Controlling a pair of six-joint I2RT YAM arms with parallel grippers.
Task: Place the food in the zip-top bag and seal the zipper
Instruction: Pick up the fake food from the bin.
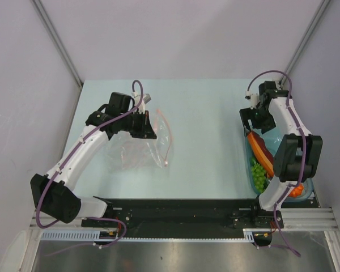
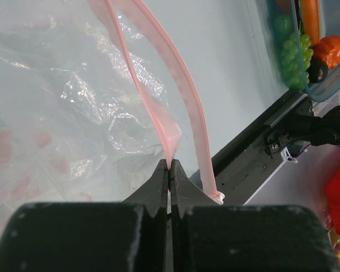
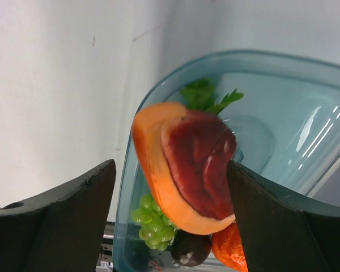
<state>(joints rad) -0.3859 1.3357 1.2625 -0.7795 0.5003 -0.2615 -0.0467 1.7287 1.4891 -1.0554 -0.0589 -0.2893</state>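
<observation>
The clear crinkly zip-top bag (image 1: 135, 152) lies on the table's left half, its pink-red zipper (image 1: 168, 141) curving along its right side. My left gripper (image 1: 143, 126) is shut on the zipper strip (image 2: 181, 96) at the bag (image 2: 62, 102) mouth, pinching one lip. My right gripper (image 1: 254, 121) is open over the far end of the teal bowl (image 1: 250, 148). In the right wrist view its jaws (image 3: 171, 164) straddle the big orange slice (image 3: 187, 170); the right finger (image 3: 272, 215) is at the slice's edge. Grapes (image 3: 153, 221), a dark ball (image 3: 190, 249), an orange-red fruit (image 3: 229, 252) and carrot greens (image 3: 207, 96) lie in the bowl.
The teal bowl (image 3: 215, 56) stands against the right wall near the right arm's base. In the top view it holds the slice (image 1: 260, 150), grapes (image 1: 259, 177) and orange-red fruit (image 1: 296, 191). A black rail (image 1: 181, 212) runs along the near edge.
</observation>
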